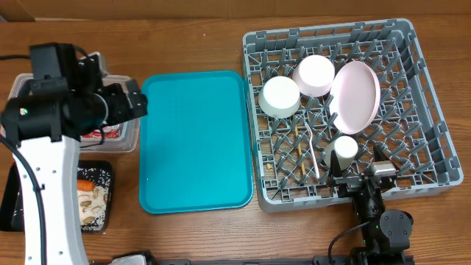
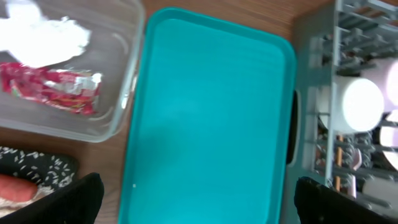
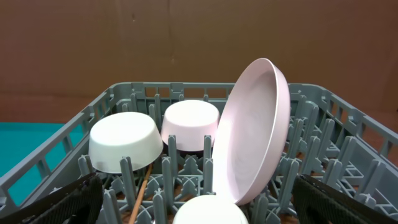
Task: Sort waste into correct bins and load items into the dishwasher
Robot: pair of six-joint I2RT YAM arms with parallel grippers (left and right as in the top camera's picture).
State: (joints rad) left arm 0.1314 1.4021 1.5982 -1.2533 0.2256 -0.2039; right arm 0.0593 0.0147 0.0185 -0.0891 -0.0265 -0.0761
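Leaning on edge in the grey dish rack [image 1: 427, 154], right of the teal tray [image 1: 193, 140], the pink plate [image 1: 355, 96] is recorded with two white bowls [image 1: 280, 97], cup [image 1: 346, 147] and fork [image 1: 312, 151]. Left of the teal tray, napkin [image 2: 43, 37] and red wrapper [image 2: 53, 87] are logged in the clear tub [image 2: 127, 93], carrot [image 1: 86, 186] in the black tray [image 1: 9, 210]. Fingers of left gripper [image 2: 193, 205] and right gripper [image 3: 199, 202] are held spread, empty.
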